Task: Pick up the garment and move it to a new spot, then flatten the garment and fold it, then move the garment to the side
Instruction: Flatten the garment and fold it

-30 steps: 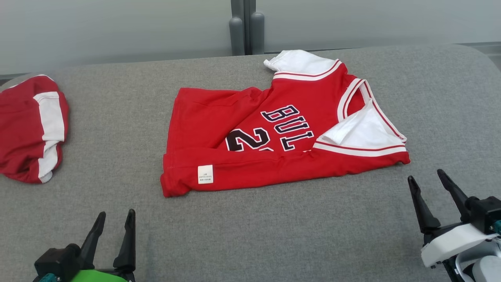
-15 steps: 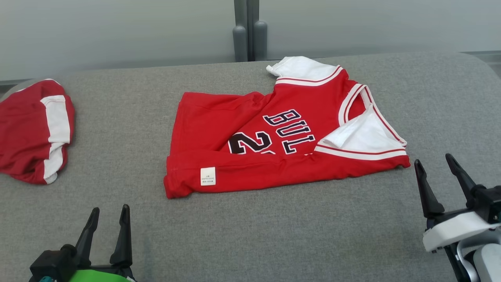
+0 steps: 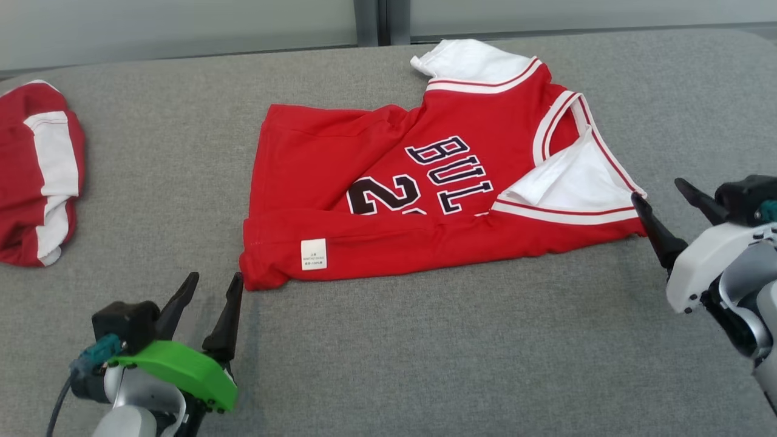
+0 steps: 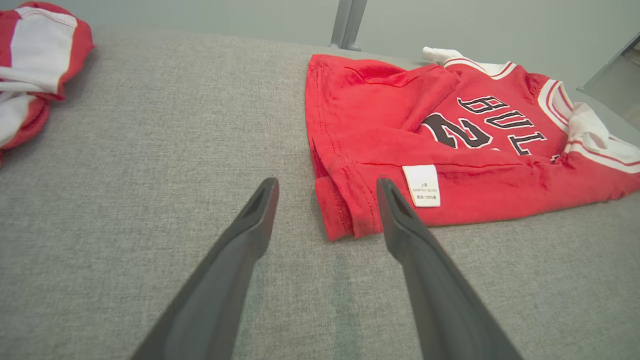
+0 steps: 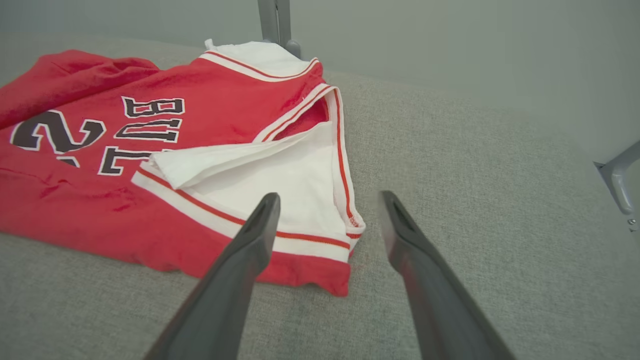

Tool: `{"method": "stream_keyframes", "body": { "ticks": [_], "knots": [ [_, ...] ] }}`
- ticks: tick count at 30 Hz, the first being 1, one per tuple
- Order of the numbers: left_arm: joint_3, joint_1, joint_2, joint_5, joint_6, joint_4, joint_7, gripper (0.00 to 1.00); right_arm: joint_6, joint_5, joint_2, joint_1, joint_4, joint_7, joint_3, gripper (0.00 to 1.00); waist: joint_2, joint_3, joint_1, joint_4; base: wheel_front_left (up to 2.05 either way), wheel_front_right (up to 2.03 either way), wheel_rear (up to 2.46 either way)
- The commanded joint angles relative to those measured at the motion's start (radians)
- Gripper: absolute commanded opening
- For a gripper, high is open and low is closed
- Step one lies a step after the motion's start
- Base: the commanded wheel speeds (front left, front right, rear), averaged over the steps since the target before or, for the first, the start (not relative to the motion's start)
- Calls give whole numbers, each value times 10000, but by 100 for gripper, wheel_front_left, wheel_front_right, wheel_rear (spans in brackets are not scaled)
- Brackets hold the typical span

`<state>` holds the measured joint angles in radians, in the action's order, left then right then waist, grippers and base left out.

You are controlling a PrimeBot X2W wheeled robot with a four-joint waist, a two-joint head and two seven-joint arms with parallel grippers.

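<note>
Grey cushion [image 3: 425, 364] holds jersey [image 3: 340, 176]; left arm [image 3: 176, 370] and right arm [image 3: 704, 261] reach low, jaws apart.

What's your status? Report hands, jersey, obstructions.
Left hand open by jersey hem corner. Right hand open by shoulder corner. Jersey partly folded, not gripped. Second red garment far left, out of the way.

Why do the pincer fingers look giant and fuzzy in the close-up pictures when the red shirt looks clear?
Left wrist view: the left pincer sits by the wide-angle lens, so it looms large and soft-edged, while the white label stays sharp. Right wrist view: same for the right pincer; the jersey is crisp. Head view: soft, even light, no glare.
</note>
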<state>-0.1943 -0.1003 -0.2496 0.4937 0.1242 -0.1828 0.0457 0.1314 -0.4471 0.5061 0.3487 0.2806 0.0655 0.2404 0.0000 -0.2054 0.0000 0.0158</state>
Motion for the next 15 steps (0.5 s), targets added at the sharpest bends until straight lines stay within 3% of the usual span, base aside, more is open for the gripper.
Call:
{"method": "stream_keyframes", "body": {
  "ticks": [1,7,15],
  "knots": [
    [15,-296,-82,114,-44,-20,-367,100,-14,-211,155,245,-36,397,65,100,0,-465,0,10,0,0,0],
    [-76,-1262,-31,531,-69,-438,-1420,100,-14,-713,317,785,185,1706,324,100,0,-999,0,43,0,0,0],
    [-395,-1874,-47,1025,23,-907,-1987,100,-14,-966,276,925,594,1994,551,100,0,-1268,0,22,0,0,0]
  ]
}}
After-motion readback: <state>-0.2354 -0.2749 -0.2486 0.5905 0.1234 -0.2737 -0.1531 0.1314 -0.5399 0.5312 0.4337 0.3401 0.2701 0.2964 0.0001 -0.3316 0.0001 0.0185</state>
